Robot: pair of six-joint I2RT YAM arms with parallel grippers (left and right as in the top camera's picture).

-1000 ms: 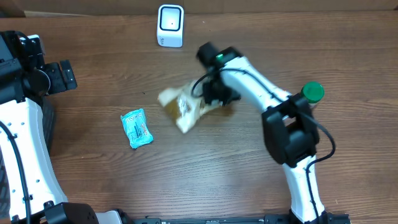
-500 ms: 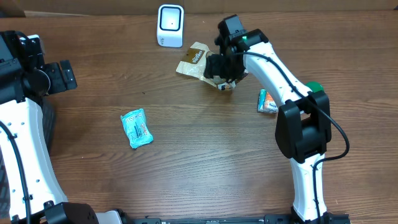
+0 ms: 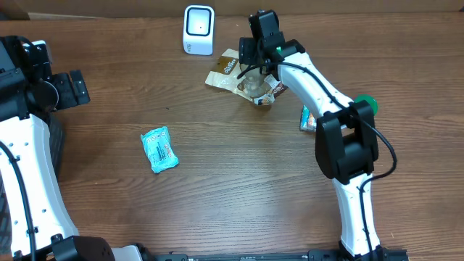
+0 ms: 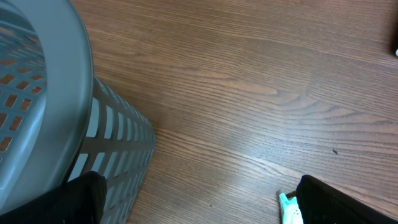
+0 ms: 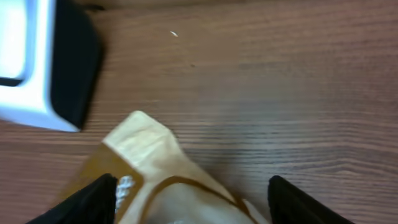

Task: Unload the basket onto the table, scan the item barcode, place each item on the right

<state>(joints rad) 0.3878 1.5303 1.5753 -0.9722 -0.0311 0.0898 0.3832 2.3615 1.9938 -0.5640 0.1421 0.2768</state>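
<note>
The item, a brown and cream snack packet [image 3: 230,74], lies on the table just right of the white barcode scanner [image 3: 199,30]. My right gripper [image 3: 251,67] hovers over the packet's right part, open. In the right wrist view the packet [image 5: 163,182] sits between and below the wide-apart fingertips, with bare wood showing beside the right one [image 5: 301,200]; the scanner [image 5: 34,62] is at the upper left. My left gripper [image 3: 74,88] stays open at the far left, holding nothing.
A teal packet [image 3: 159,149] lies left of centre, its corner visible in the left wrist view [image 4: 290,210]. Another small packet [image 3: 310,118] and a green object [image 3: 366,104] sit by the right arm. A grey mesh basket [image 4: 43,106] stands under the left wrist.
The right gripper carried the snack packet from mid-table back toward the scanner and laid it there. Its jaws now stand apart over it. The left arm has not moved.
</note>
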